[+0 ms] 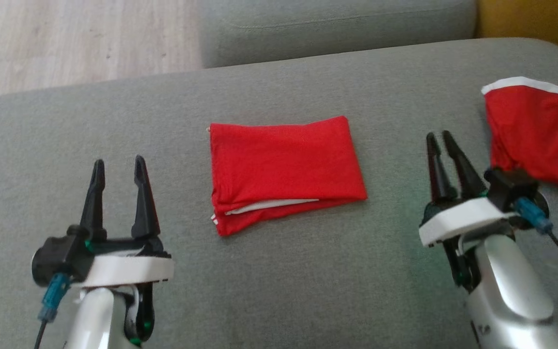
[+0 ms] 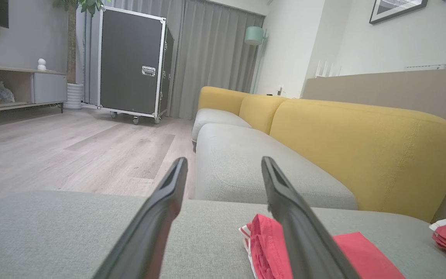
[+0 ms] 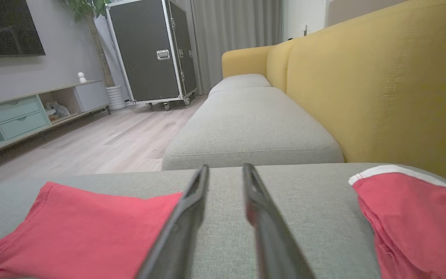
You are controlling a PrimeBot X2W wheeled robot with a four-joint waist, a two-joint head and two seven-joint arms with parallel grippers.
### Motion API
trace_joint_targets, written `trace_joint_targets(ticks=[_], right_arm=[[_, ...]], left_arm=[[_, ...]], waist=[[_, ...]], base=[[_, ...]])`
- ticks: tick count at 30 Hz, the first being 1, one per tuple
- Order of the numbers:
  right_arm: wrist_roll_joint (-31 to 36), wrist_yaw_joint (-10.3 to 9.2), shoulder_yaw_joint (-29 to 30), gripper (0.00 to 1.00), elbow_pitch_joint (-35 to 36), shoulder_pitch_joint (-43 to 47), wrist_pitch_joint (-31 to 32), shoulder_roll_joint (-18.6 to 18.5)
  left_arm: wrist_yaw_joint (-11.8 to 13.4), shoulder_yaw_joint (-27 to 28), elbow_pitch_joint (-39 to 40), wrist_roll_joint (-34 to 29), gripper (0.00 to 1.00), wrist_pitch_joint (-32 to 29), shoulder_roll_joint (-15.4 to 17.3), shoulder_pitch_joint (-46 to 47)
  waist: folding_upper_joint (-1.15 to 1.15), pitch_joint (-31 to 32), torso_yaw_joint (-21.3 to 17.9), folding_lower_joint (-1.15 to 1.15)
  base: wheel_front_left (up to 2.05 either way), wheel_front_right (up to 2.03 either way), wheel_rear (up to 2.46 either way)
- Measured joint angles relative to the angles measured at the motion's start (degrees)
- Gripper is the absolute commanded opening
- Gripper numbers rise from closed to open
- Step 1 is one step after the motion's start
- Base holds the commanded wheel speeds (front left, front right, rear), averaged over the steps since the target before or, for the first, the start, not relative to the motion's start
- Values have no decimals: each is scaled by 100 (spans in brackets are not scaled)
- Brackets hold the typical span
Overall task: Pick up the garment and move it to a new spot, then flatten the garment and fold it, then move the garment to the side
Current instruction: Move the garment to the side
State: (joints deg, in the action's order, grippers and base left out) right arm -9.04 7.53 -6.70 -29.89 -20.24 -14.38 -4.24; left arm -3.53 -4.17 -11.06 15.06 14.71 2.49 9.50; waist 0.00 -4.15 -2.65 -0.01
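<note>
On the broad grey fabric sofa cushion [image 1: 279, 291], the folded red cloth garment [image 1: 284, 169] lies flat at centre, between both arms and touching neither. Its long axis runs left to right, slightly tilted, and the layered edge with white trim faces the robot. A second red garment with a white band [image 1: 535, 131] sits rumpled at far right. Left gripper [image 1: 119, 165] stands spread wide, right gripper [image 1: 439, 136] narrowly parted, both empty. Judgement: side move pending; pinch all layers at the near edge and lift level so the folds hold.
</note>
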Motion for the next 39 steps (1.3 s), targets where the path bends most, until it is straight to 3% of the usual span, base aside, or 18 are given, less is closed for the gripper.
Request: trace_joint_targets(ticks=[8,24,33,39], right_arm=[[47,0,87,100,442,636,0,79],[109,0,175,100,613,544,0,87],[180,0,297,100,62,371,34,91],[-83,1,231,100,-845,-444,512,92]], left_arm=[[0,41,-119,38,100,0,1,-249],[-9,8,-101,34,100,-1,0,-216],[-54,-151,-94,34,100,0,1,-143],[-58,-319,-90,24,100,0,0,52]], waist=[[0,59,-112,0],[0,-77,103,1],[0,-153,403,0],[0,-397,623,1]], base=[[0,0,0],[0,0,0],[0,0,0],[0,0,0]])
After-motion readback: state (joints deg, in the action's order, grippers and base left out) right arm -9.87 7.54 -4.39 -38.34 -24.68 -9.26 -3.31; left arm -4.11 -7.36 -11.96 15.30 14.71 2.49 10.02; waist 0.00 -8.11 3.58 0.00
